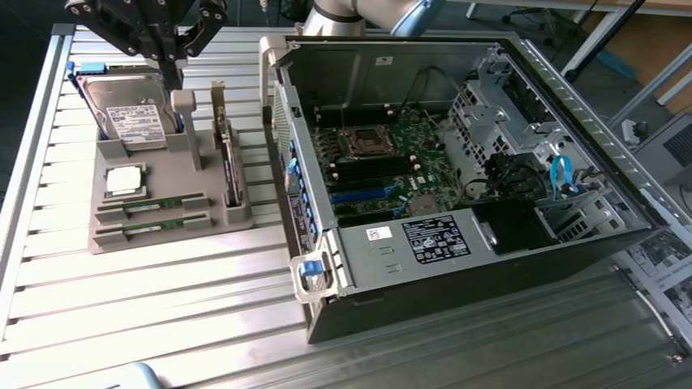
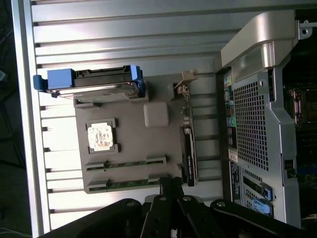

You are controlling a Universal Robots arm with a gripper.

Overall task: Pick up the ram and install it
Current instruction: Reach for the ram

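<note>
Scanning edges first: seeing slatted worktop (image 1: 141, 300) running under everything, w/ a raised rail (image 1: 29, 146) along the exterior view's left. Finding grey holder (image 1: 178, 182) sitting btw that rail and the open PC case (image 1: 454, 292), just beside the case wall, leaving only a slim strip of slats on that side. Noting upright card (image 1: 227, 158) standing along the holder's case-side edge, a tall post (image 1: 184, 109) rising mid-holder, HDD (image 1: 125, 113) leaning in its cradle at the far end, CPU (image 1: 125, 180) lying flat next to it. Getting plenty of bare slats on the holder's near side, and wide room above the case's open side w/ the mobo (image 1: 400, 154) facing up.

Catching the gripper (image 1: 173, 71) hanging well above the holder's HDD end, touching nothing, clenched tight w/ nothing in its grip. Seeing the gripper (image 2: 171, 184) also in the wrist view, dark against the holder's outer edge.

Picking out the ram now: two sticks resting in parallel slots at the holder's near end, well apart from the gripper. Calling the one nearer the CPU the inner ram stick (image 1: 151, 205), the other the outer ram stick (image 1: 151, 229). Reading both as long, thin green strips, seated edge-up. Finding label and chips too small to tell.
</note>
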